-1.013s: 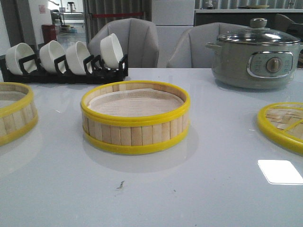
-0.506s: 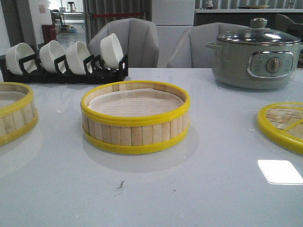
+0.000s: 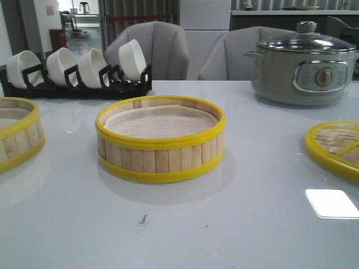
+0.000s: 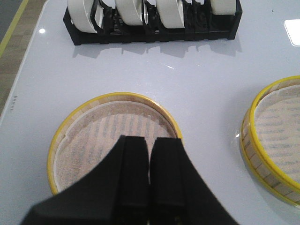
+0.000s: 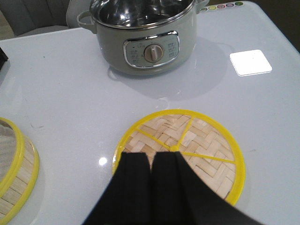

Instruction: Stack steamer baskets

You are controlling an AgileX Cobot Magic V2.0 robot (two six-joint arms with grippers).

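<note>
Left hand (image 4: 149, 187): clenched on nothing, above the left steamer basket (image 4: 115, 140).
Right hand (image 5: 151, 187): clenched, empty, over the woven lid (image 5: 206, 150).
Left steamer basket: at the desk's (image 3: 224, 224) left edge.
Centre steamer basket (image 3: 160, 139): mid-desk, paper-lined, apart from the other.
Far edge: bowl rack (image 3: 76, 70), electric pot (image 3: 303, 67).

Two steamer baskets (image 3: 160, 140) (image 3: 17, 137) sit apart on the white table (image 3: 224, 224).

Front cam sits low at table edge, looks forward at the mid basket (image 3: 160, 140), close up. Left wrist cam looks down on the left basket (image 4: 115, 136); mid basket shows too. Right wrist cam looks down on the lid (image 5: 180, 152) & pot (image 5: 143, 33); front cam shares both.
</note>
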